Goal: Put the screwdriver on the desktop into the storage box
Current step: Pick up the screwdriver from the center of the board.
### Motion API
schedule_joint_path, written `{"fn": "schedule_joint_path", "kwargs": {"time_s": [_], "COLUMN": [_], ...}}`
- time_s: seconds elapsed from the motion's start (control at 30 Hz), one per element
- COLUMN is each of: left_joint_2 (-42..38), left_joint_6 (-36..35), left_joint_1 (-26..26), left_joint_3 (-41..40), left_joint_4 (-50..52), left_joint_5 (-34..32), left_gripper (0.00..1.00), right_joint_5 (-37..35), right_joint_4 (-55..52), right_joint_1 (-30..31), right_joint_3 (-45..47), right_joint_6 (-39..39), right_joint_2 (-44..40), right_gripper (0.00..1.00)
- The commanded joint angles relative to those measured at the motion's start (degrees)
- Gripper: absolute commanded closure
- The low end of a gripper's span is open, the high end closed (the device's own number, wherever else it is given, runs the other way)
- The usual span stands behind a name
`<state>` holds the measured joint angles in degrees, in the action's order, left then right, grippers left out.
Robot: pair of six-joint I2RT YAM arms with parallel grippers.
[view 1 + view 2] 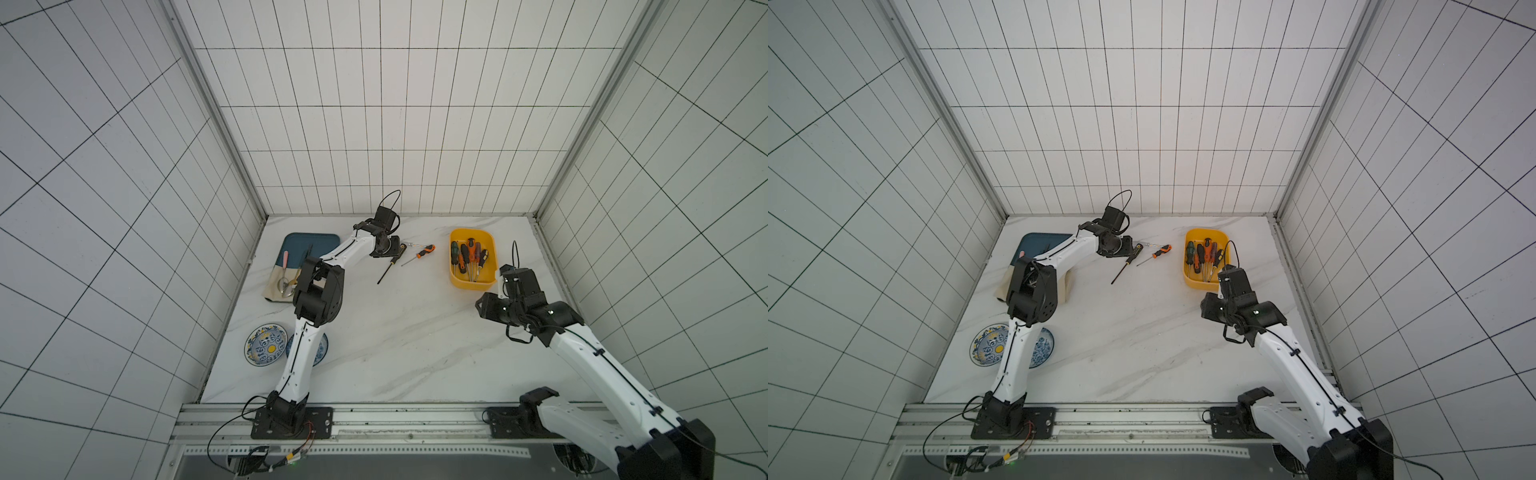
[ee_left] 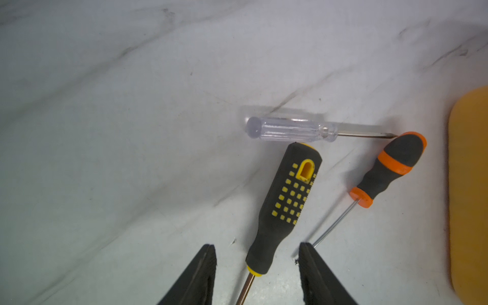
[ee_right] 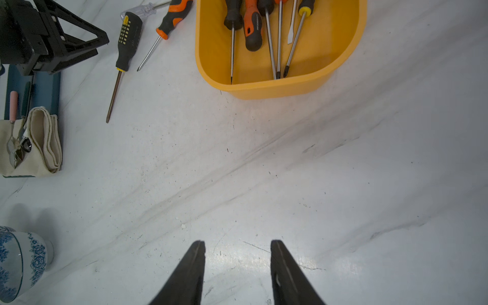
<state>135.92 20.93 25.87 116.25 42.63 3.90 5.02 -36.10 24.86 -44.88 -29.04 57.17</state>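
Observation:
Three screwdrivers lie on the white marbled desktop (image 1: 415, 340). One has a black handle with yellow dots (image 2: 287, 200) (image 1: 392, 262), one is black and orange (image 2: 390, 169) (image 1: 426, 250), and one has a clear handle (image 2: 290, 129). My left gripper (image 2: 256, 245) (image 1: 395, 245) is low over the black-and-yellow one. It is open, with a jaw on each side of the handle's narrow end and a gap on both sides. The yellow storage box (image 1: 471, 284) (image 3: 277, 89) at the back right holds several screwdrivers. My right gripper (image 3: 237, 241) (image 1: 484, 307) hangs open and empty over bare table in front of the box.
A dark blue tray (image 1: 311, 245) with a folded cloth (image 3: 45, 137) and spoons sits at the back left. A patterned plate (image 1: 266, 345) and a blue-and-white bowl (image 3: 21, 264) stand at the front left, partly under the left arm. Tiled walls close in the table.

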Motion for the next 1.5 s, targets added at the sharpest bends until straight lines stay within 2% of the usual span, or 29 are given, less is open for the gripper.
{"fn": "schedule_joint_path", "kwargs": {"time_s": [0.0,0.17,0.4,0.9,1.1,1.3,1.47], "left_joint_2": [2.45,3.65,5.57,5.01,1.4,-5.48,-12.26], "left_joint_6": [-1.89,-2.14,-3.0,-3.26,-1.87,0.04,2.21], "left_joint_1": [1.05,1.95,2.96,4.45,4.81,4.8,4.81], "left_joint_3": [1.89,2.86,4.13,0.92,-3.26,-7.7,-11.5], "left_joint_4": [1.09,1.22,1.93,2.72,1.54,0.02,-1.35], "left_joint_5": [-0.45,-1.64,-5.04,-10.46,-11.02,-10.56,-8.32], "left_gripper": [0.48,0.48,0.55,0.82,1.0,1.0,1.0], "right_joint_5": [-1.14,-1.43,-1.4,-1.37,-1.15,-0.71,1.46], "right_joint_4": [-0.35,-0.42,0.06,1.55,1.89,2.34,4.02], "right_joint_1": [0.54,0.54,0.54,0.54,0.54,0.54,0.54], "right_joint_3": [1.43,2.11,2.95,4.2,4.3,3.46,1.78], "right_joint_6": [-0.67,-0.93,-1.37,-2.34,-2.25,-2.02,-1.99], "right_joint_2": [0.22,0.25,0.49,0.95,0.58,0.83,1.8], "right_gripper": [0.56,0.56,0.56,0.56,0.56,0.55,0.51]}}
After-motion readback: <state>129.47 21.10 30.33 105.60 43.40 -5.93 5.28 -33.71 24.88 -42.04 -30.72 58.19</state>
